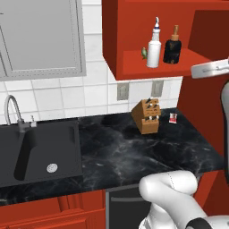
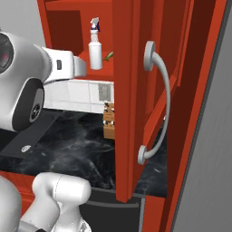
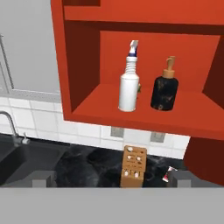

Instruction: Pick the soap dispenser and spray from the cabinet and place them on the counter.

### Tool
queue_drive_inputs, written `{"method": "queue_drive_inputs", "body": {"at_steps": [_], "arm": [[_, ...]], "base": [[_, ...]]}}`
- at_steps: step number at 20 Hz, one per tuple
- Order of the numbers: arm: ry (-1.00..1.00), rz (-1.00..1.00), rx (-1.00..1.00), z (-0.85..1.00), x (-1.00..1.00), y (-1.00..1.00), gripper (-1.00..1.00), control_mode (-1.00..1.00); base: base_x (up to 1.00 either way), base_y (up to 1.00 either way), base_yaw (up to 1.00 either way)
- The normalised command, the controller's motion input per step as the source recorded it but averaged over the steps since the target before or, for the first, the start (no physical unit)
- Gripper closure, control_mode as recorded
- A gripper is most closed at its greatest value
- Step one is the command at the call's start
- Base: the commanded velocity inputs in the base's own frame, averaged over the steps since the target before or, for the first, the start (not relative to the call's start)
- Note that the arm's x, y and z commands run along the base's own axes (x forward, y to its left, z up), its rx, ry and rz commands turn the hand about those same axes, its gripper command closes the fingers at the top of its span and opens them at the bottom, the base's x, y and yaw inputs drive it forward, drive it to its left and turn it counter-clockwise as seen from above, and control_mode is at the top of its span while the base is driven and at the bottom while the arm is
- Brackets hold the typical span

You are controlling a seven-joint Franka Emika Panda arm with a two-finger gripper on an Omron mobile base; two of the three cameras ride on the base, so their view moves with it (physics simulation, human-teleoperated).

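Observation:
The red cabinet (image 3: pixel 78 57) stands open, and on its lower shelf the white spray (image 3: pixel 130 87) is upright just left of the dark soap dispenser (image 3: pixel 165 89) with its tan pump. From the left base view the spray (image 1: pixel 154 49) and soap dispenser (image 1: pixel 172 47) stand side by side on that shelf. In the right base view the spray (image 2: pixel 95 50) shows left of the open cabinet door (image 2: pixel 129 90), which hides the dispenser. The black counter (image 1: pixel 120 152) lies below. My gripper (image 3: pixel 113 178) is open, empty, and back from the shelf, facing both bottles.
A wooden knife block (image 1: pixel 146 116) and a small red item (image 1: pixel 173 118) stand on the counter under the cabinet. The black sink (image 1: pixel 40 150) with its faucet (image 1: pixel 13 112) is to the left. A small green thing (image 1: pixel 144 53) sits behind the spray. The door's silver handle (image 2: pixel 158 104) juts out.

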Motion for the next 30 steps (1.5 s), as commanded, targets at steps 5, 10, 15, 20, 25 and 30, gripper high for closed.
{"method": "queue_drive_inputs", "body": {"at_steps": [5,10,15,20,25,30], "arm": [[-0.03,-0.01,0.03,0.03,0.16,0.06,-1.0,-1.0],[0.0,-0.01,0.07,0.1,0.27,0.0,-1.0,-1.0],[0.0,0.0,0.07,0.17,0.27,0.0,-1.0,-1.0],[0.0,0.0,0.05,0.14,0.28,0.0,-1.0,-1.0],[0.0,0.0,0.0,0.02,0.24,0.0,-1.0,-1.0],[-0.01,0.0,0.0,0.0,0.31,0.0,-1.0,-1.0]], "base": [[0.0,0.0,0.0],[0.0,0.0,0.0],[0.0,0.0,0.0],[0.0,0.0,0.0],[0.0,0.0,0.0],[0.0,0.0,0.0]]}}
